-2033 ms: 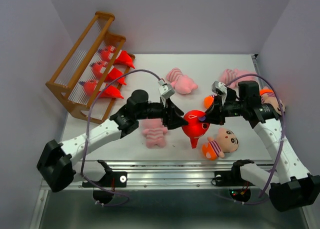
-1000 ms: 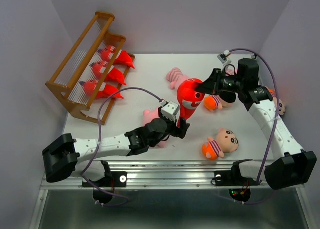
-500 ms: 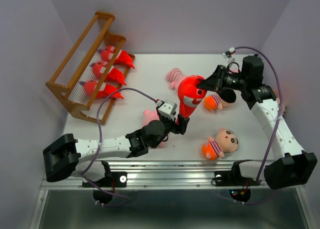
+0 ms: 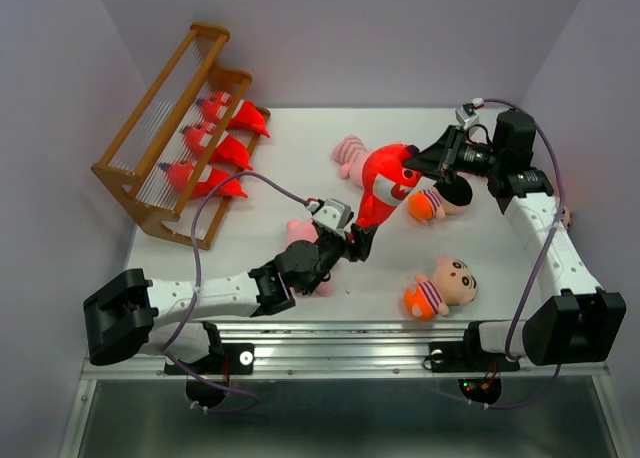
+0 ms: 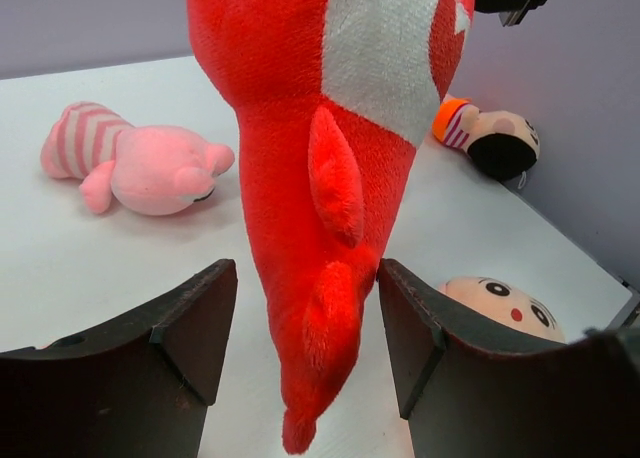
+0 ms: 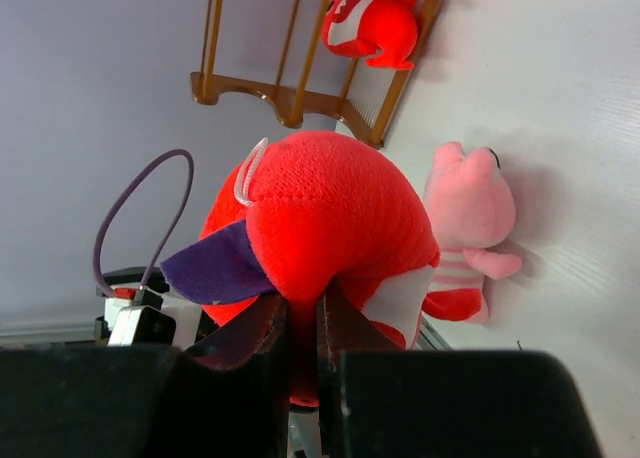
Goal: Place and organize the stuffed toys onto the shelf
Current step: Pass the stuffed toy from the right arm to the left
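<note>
- My right gripper (image 4: 418,164) has hauled the red monster (image 4: 384,184) up off the table (image 4: 490,248) and toward the far side. Two seconds back the toy sat low, near centre.
- The monster now hangs tilted, head up in the pinch, tail pointing down and left.
- My left arm swung its wrist toward the near side.
- The left gripper (image 4: 358,240) swung from pointing right at the toy to sitting at its tail, jaws either side.
- The boy doll (image 4: 432,204) beyond the right gripper shows more now.
</note>
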Tool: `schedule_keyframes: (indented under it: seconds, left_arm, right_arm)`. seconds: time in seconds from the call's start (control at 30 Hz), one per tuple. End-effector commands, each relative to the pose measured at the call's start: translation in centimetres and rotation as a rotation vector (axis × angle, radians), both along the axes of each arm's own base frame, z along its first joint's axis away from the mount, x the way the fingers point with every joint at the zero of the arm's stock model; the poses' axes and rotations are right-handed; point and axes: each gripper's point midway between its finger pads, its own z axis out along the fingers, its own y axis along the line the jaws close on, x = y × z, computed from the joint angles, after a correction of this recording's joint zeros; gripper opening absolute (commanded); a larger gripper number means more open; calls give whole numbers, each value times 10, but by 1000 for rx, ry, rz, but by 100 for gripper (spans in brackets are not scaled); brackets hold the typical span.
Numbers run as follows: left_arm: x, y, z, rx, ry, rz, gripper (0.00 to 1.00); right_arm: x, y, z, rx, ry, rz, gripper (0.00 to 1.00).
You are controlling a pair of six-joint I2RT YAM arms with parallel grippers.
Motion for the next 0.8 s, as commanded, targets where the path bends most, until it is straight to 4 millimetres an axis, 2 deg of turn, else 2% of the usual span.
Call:
schedule_keyframes:
  seconds: [0.0, 0.07, 0.17, 0.2, 0.23, 0.27, 0.37, 0.47, 0.5, 0.57, 0.6, 0.7, 0.73, 0.77]
  left_arm:
    - [1, -4, 31, -62, -68, 0, 68]
    - [0, -7, 31, -56, -72, -10, 65]
    - [0, -9, 32, -55, -76, -19, 52]
    - [0, -9, 31, -49, -75, -16, 37]
    - [0, -9, 31, -48, -74, -15, 29]
    - [2, -6, 31, -42, -69, -1, 0]
    - [2, -1, 31, -52, -61, 13, 0]
    - [3, 10, 32, -82, -37, 51, 0]
    - [3, 15, 31, -87, -28, 63, 0]
    - [1, 22, 33, -122, 3, 74, 0]
    - [1, 30, 30, -122, 31, 96, 0]
    - [0, 41, 26, -169, 115, 136, 0]
    - [-1, 50, 24, -163, 139, 160, 0]
    - [-1, 55, 24, -175, 158, 175, 0]
  right_arm:
    - [-12, 3, 28, 52, -81, 36, 1]
    - [-13, 4, 29, 56, -79, 41, 1]
    - [-14, 4, 29, 60, -81, 47, 1]
    - [-14, 4, 29, 60, -81, 48, 1]
    - [-14, 4, 29, 61, -78, 48, 1]
    - [-15, 4, 29, 57, -96, 51, 1]
    - [-16, 4, 28, 46, -119, 55, 3]
    - [-18, 3, 29, 22, -176, 64, 32]
    - [-19, 3, 29, 5, -215, 72, 48]
    - [-17, -1, 29, -18, -258, 66, 65]
    - [-16, -2, 30, -43, -305, 62, 77]
    - [-9, -10, 26, -94, -363, 13, 94]
    - [-7, -16, 26, -128, -415, -6, 100]
    - [-4, -20, 25, -148, -433, -28, 100]
